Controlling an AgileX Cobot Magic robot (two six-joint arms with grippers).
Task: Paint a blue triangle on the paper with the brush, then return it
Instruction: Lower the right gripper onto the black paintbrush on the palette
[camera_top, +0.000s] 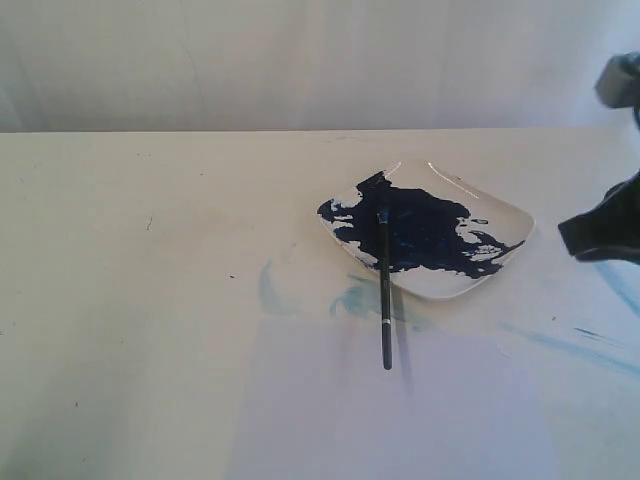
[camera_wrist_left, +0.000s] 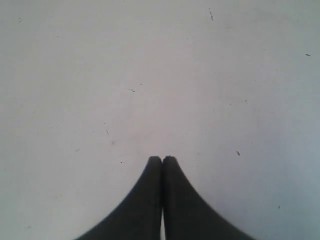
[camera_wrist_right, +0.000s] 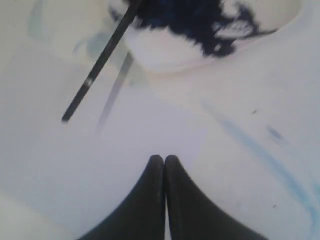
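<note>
A: Where's the brush (camera_top: 385, 300)?
B: Tip in the paint on the plate (camera_top: 440, 287), handle leaning over the rim, out above the paper (camera_top: 400, 430). No triangle yet.
A: Grippers?
B: Both closed tight, nothing held. Right gripper (camera_wrist_right: 164, 159) near the plate, left gripper (camera_wrist_left: 162, 159) over bare table (camera_wrist_left: 75, 75).
A: Risk?
B: Jaws need opening first. Coming in closed prob. knocks the handle — brush tips or rolls, wet tip smears the paper. Thin handle — easy to miss, too.

Cream tabletop (camera_top: 150, 250), white square plate (camera_top: 445, 285) right of centre holding a dark-blue paint blotch (camera_top: 420, 230), black brush (camera_top: 385, 300) with bristle tip on the plate and handle over white paper (camera_top: 380, 420), pale blue stains (camera_top: 268, 288) nearby, dark robot arm (camera_top: 605, 230) at right edge
</note>
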